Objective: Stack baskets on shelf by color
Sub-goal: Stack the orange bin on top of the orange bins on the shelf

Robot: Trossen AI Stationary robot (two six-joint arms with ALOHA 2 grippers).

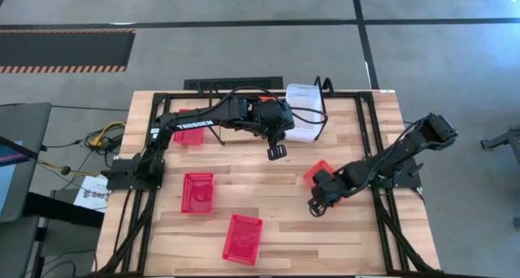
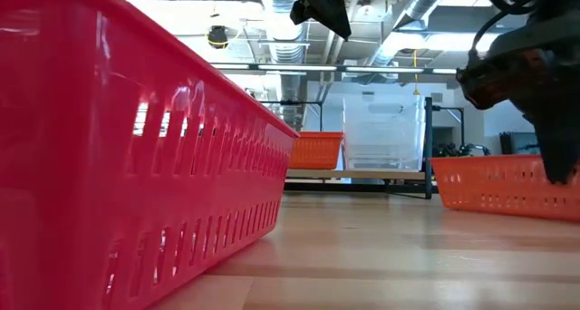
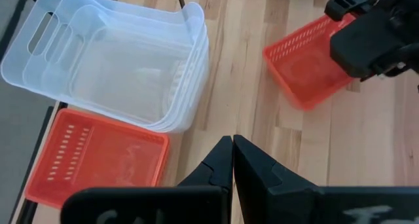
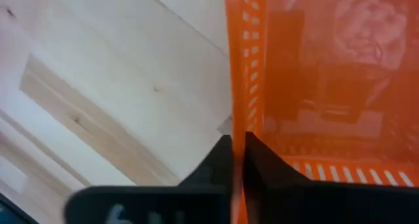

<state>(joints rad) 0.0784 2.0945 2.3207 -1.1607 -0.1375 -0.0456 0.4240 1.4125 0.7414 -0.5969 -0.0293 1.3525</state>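
An orange basket point(image 1: 319, 171) rests on the table right of centre, with my right gripper point(image 1: 315, 205) shut on its wall. My left gripper point(image 1: 277, 153) hangs shut and holding nothing above the table's middle, in front of the shelf point(image 1: 327, 84). On the shelf sits a stack of clear baskets point(image 3: 124, 67), with an orange basket point(image 3: 98, 158) beside it. Two red baskets point(image 1: 197, 191) point(image 1: 243, 238) lie flat on the table toward the near left. My right gripper pinches one side wall of the orange basket point(image 4: 241, 106) at its rim, one finger inside the basket and one outside. The fingers come steeply from above. In the low view the basket's bottom point(image 2: 507, 197) is still on the table.
Another reddish basket point(image 1: 187, 125) lies under my left arm at the far left. The black frame rails point(image 1: 370, 148) run along the table's sides. Bare wood lies between the red baskets and the orange one.
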